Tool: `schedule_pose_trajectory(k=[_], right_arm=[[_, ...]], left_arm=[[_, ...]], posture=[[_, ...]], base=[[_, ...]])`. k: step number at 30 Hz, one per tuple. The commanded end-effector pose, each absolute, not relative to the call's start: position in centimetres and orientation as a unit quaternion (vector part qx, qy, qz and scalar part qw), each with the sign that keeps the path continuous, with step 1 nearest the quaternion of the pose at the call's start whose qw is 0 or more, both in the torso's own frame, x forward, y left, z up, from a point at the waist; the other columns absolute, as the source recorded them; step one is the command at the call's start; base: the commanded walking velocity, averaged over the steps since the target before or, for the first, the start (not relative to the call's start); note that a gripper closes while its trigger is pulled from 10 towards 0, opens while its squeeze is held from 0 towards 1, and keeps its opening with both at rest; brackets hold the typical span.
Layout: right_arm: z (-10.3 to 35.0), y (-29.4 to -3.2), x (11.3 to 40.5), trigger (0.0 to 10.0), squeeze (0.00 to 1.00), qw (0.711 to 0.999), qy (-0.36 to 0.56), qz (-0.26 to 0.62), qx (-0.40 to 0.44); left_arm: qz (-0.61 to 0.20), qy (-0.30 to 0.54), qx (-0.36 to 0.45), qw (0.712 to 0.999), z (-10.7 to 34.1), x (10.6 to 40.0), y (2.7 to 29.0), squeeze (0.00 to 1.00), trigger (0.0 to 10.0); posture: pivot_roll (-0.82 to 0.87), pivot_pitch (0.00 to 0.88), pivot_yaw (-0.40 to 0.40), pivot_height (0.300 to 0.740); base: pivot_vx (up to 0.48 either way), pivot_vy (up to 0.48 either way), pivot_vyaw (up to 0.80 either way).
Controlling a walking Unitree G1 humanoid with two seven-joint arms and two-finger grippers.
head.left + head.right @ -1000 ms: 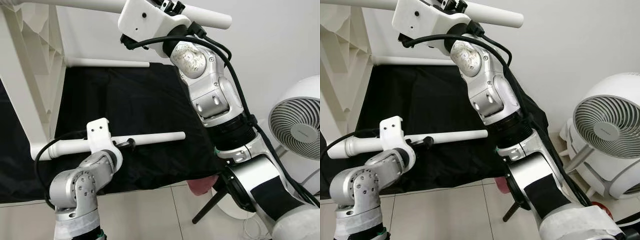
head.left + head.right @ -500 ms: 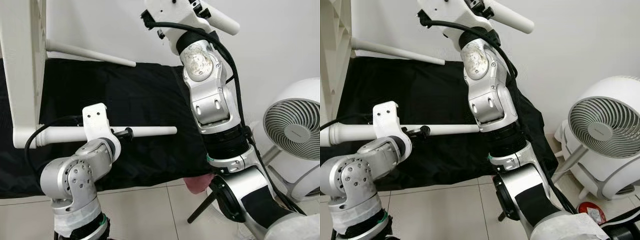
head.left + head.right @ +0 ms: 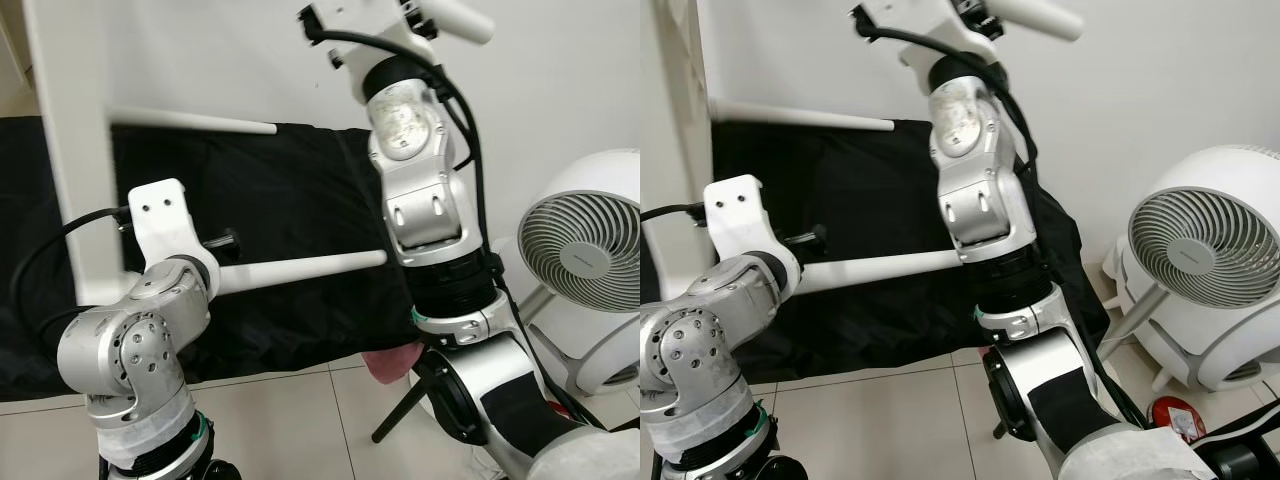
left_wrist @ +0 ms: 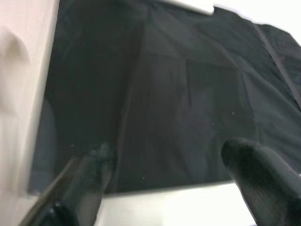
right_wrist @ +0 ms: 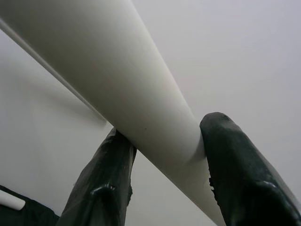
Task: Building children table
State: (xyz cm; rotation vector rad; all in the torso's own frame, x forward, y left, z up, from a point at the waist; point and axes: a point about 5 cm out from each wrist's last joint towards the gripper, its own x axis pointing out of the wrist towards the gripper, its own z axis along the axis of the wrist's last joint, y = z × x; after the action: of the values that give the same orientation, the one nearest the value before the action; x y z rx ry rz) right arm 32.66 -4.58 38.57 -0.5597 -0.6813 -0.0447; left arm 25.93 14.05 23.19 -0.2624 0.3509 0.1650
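Three white table legs (image 3: 300,269), one white tabletop (image 3: 75,150), one black cloth (image 3: 290,200), one fan (image 3: 590,270), my two pincers (image 5: 164,188).

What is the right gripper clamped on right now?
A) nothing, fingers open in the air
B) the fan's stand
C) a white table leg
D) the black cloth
C: in the right wrist view the two black fingers press on either side of a white table leg, and the head views show the right gripper raised high with that leg sticking out of it.

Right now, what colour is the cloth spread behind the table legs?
Black, plain, no pattern. The cloth shows best in the left eye view.
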Motion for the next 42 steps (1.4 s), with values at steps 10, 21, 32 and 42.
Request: schedule_pose_trajectory(k=[10, 21, 32, 42], right_arm=[[39.6, -6.0, 32.7, 0.0, 0.0, 0.92, -0.331, -0.046, -0.205], [33.7, -2.0, 33.0, 10.0, 0.0, 0.902, -0.278, 0.113, -0.309], [29.5, -1.7, 31.7, 10.0, 1.0, 0.88, -0.251, 0.185, -0.358], [27.3, -3.3, 30.3, 10.0, 0.25, 0.877, -0.251, 0.215, -0.349]], left_arm=[[0.08, 0.265, -0.214, 0.937, 20.5, 25.0, 12.7, 1.0, 10.0], [0.001, 0.293, -0.133, 0.947, 18.2, 25.9, 13.0, 0.0, 10.0], [-0.026, 0.305, -0.095, 0.947, 16.9, 26.1, 13.8, 0.0, 10.0], [-0.048, 0.289, -0.059, 0.954, 16.8, 26.0, 14.0, 0.0, 10.0]], posture=[[-0.06, 0.012, -0.057, 0.74], [-0.08, 0.056, -0.07, 0.74], [-0.09, 0.077, -0.067, 0.74], [-0.08, 0.076, -0.072, 0.74]], base=[[0.0, 0.0, 0.0], [0.0, 0.0, 0.0], [0.0, 0.0, 0.0], [0.0, 0.0, 0.0]])
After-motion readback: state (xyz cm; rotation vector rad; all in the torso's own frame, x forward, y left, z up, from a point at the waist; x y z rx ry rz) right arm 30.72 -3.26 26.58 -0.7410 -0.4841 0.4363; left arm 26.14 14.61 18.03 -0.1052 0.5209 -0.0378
